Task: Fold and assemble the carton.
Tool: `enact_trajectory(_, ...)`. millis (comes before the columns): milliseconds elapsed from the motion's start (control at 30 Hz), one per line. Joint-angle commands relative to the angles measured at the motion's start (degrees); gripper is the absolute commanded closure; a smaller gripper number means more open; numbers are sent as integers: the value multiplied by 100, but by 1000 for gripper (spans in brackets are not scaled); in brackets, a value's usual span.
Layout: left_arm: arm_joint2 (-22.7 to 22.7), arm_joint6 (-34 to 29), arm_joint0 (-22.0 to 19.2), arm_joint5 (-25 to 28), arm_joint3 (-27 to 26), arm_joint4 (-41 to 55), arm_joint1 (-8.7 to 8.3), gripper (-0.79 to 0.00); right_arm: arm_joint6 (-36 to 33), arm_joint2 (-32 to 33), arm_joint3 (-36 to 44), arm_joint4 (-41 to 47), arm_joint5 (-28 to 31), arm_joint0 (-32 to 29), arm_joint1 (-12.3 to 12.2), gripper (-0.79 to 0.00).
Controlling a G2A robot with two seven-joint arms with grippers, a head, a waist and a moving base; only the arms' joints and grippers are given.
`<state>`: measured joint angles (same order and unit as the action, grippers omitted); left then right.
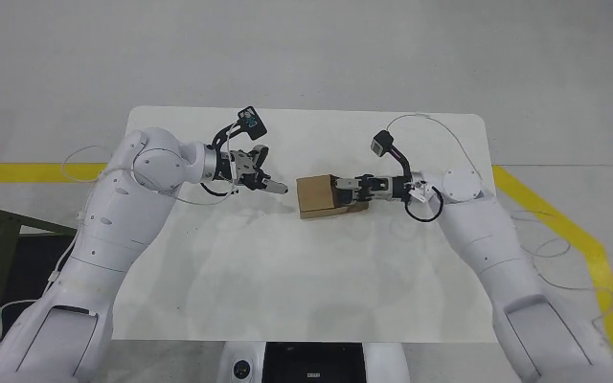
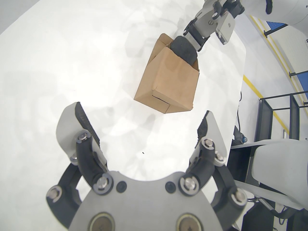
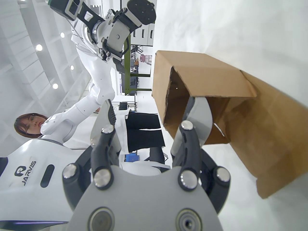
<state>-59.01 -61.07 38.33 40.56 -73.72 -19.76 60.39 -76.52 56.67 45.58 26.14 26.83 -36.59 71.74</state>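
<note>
A brown carton [image 1: 318,195] lies on its side in the middle of the white table. Its end toward the left arm is folded shut [image 2: 163,102]; the other end is open with a loose flap [image 3: 269,131]. My right gripper [image 1: 350,187] is open at that open end: one finger [image 3: 199,111] is inside the carton, the other [image 3: 108,114] stays outside, with a carton wall between them. My left gripper [image 2: 142,111] is open with nothing in it, hovering a short way off the carton's shut end [image 1: 273,184].
The table [image 1: 287,278] has bare surface in front of and behind the carton. Thin cables [image 1: 431,120] run along its far right edge. Yellow floor tape [image 1: 546,206] passes beside the table.
</note>
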Motion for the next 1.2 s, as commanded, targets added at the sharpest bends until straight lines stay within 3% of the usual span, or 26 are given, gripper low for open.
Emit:
enact_trajectory(0, 0, 0, 0, 0, 0, 0, 0, -785, -29, 183, 245, -84, -120, -98, -99, -425)
enact_trajectory(67, 0, 0, 0, 0, 0, 0, 0, -785, -61, 354, 506, -172, -239, -205, -190, -296)
enact_trajectory(133, 0, 0, 0, 0, 0, 0, 0, -785, -78, 514, 776, -247, -367, -324, -272, -62)
enact_trajectory(167, 0, 0, 0, 0, 0, 0, 0, -785, -93, 585, 909, -268, -434, -384, -308, 0)
enact_trajectory(300, -27, 288, 73, 44, -179, -335, -15, -785, -133, 819, 1426, -345, -618, -589, -421, 0)
enact_trajectory(467, -92, 1012, 319, 622, -501, -1220, -72, -785, -57, 1039, 1904, -348, -767, -741, -509, 0)
enact_trajectory(767, -253, 3177, 1071, 1125, -1058, -3246, -122, -785, 29, 1121, 2131, -312, -846, -811, -542, 0)
enact_trajectory(933, -89, 4097, 1239, 1244, -896, -3971, -86, -785, 29, 1121, 2131, -312, -846, -811, -542, 0)
enact_trajectory(1167, 203, 4853, 1045, 1331, -467, -4436, 13, -785, 29, 1121, 2131, -312, -846, -811, -542, 0)
